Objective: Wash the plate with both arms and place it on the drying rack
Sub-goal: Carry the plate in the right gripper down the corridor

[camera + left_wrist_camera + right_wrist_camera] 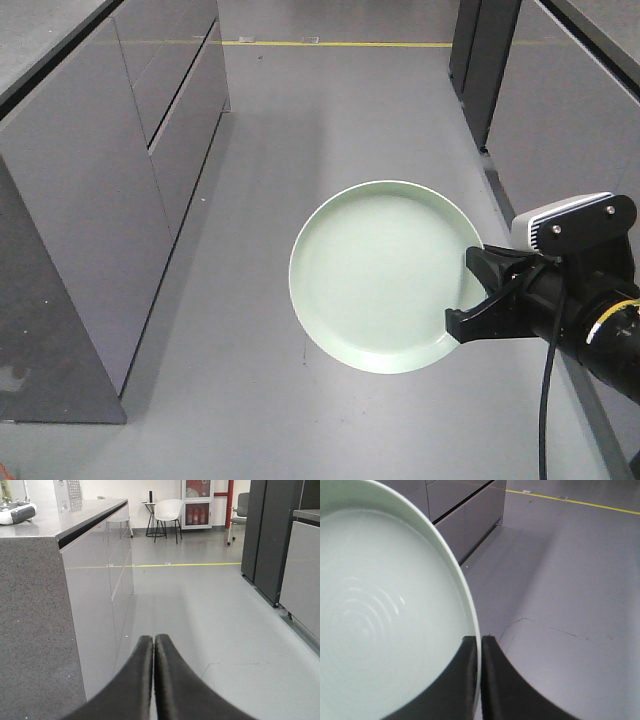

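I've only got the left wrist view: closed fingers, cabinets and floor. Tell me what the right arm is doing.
Observer: The right gripper is shut on the plate, at the rim nearest the arm.
Operator: Report what's under the plate.
Observer: Only bare grey floor. The plate hangs in the air and touches nothing else.
Operator: Check the grip from the right wrist.
Observer: There the fingers pinch the rim, one on each side.
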Motion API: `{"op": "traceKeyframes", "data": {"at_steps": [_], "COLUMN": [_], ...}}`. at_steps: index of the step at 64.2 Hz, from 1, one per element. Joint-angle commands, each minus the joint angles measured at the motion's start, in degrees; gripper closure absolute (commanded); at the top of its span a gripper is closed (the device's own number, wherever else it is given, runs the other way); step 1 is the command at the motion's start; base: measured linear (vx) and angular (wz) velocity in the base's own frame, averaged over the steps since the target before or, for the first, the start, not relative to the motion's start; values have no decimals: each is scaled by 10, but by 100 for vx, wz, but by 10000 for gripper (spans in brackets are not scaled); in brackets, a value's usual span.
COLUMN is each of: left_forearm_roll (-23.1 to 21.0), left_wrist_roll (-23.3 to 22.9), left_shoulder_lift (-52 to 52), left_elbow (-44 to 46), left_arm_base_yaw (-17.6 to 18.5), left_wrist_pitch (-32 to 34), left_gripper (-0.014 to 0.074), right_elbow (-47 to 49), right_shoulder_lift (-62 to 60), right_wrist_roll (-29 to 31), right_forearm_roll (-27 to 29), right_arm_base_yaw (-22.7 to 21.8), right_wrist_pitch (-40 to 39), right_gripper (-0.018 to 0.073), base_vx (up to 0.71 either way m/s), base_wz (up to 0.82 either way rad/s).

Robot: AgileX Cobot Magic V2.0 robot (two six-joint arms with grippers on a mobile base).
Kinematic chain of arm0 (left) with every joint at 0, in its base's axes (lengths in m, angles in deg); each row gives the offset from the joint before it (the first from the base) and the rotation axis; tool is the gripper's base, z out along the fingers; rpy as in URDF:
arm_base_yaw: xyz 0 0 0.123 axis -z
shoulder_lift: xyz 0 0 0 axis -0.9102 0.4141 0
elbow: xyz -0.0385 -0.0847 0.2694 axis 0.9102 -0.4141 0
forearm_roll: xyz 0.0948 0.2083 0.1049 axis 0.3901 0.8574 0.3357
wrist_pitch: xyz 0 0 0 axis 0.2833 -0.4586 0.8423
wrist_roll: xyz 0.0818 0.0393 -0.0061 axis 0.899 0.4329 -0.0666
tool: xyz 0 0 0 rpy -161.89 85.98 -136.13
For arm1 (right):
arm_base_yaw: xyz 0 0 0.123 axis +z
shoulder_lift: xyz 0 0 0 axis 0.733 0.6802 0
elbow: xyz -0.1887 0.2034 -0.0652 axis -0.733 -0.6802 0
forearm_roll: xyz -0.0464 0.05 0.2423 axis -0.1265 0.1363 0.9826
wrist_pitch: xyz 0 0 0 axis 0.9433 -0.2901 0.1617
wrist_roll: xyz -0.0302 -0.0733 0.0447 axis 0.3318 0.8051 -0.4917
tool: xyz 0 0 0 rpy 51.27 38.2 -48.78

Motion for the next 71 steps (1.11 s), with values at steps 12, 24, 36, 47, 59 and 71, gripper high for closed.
{"op": "traceKeyframes", "data": {"at_steps": [12,24,36,47,59,71], "left_forearm_roll": [0,0,0,0,0,0], "left_wrist_roll": [-7,-7,-7,-7,-7,-7], "left_shoulder_lift": [-9,-9,-9,-9,-9,-9], "left_elbow": [-9,-9,-9,-9,-9,-9], "left_arm_base_yaw": [0,0,0,0,0,0], "left_wrist_pitch": [42,42,42,42,42,42], "left_gripper": [598,598,598,598,598,598], "right_elbow": [16,16,16,16,16,16], "right_shoulder_lift": [-13,-13,-13,-13,-13,-13], "right_wrist_roll": [1,1,1,1,1,1], "right_forearm_roll": [-4,-4,-4,-4,-4,-4], "right_arm_base_yaw": [-1,-1,-1,-1,-1,-1], "right_wrist_pitch": [-47,-47,-47,-47,-47,-47], "right_gripper": [564,564,564,564,564,564], "base_vx": [12,13,14,15,17,17], "base_wz": [-3,-4,-6,-6,-6,-7]}}
